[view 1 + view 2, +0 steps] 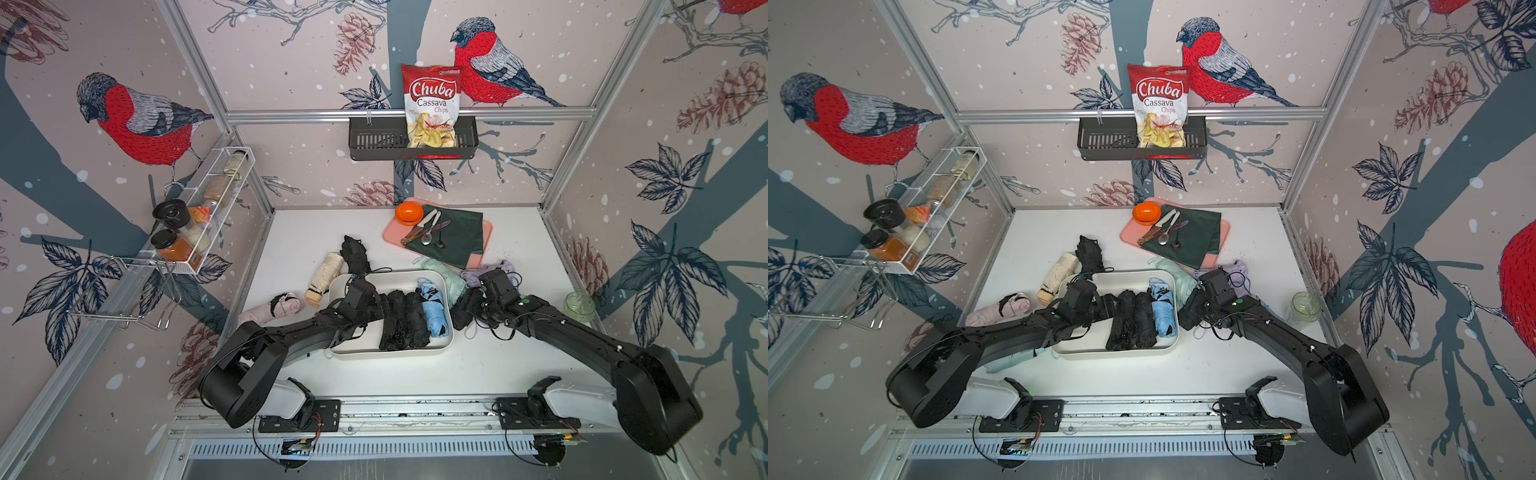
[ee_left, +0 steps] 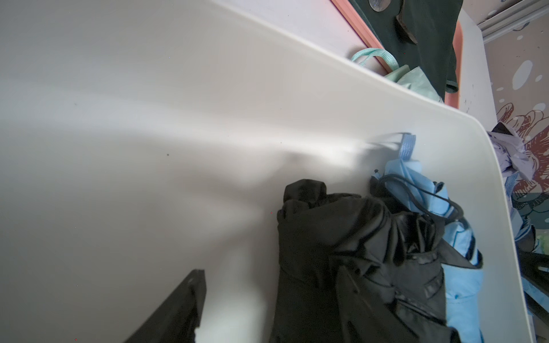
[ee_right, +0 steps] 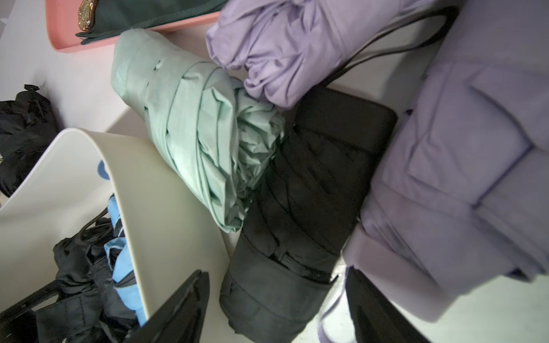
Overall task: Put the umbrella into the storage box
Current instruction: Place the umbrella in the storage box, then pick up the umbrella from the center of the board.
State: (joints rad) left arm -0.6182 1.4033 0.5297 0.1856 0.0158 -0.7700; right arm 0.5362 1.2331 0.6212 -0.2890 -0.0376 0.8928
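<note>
The left arm [image 1: 291, 336] and right arm [image 1: 582, 332] reach from the near rail [image 1: 415, 405] and bend in toward the middle. The left gripper [image 1: 356, 289] hangs low inside the storage box [image 1: 388, 352], jaws apart, beside black umbrellas [image 1: 401, 320] and a blue umbrella [image 1: 434, 320]. The right gripper [image 3: 276, 276] points down just outside the box's right wall, jaws apart on each side of a black covered umbrella [image 3: 300, 193] on the table [image 1: 478, 365], not squeezing it. Past it lie a green umbrella [image 3: 193, 127] and a purple umbrella [image 3: 282, 50].

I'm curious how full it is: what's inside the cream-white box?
Inside the storage box lie black folded umbrellas and a light blue umbrella beside them. The left arm reaches over the box, hiding whatever lies beneath it.
</note>
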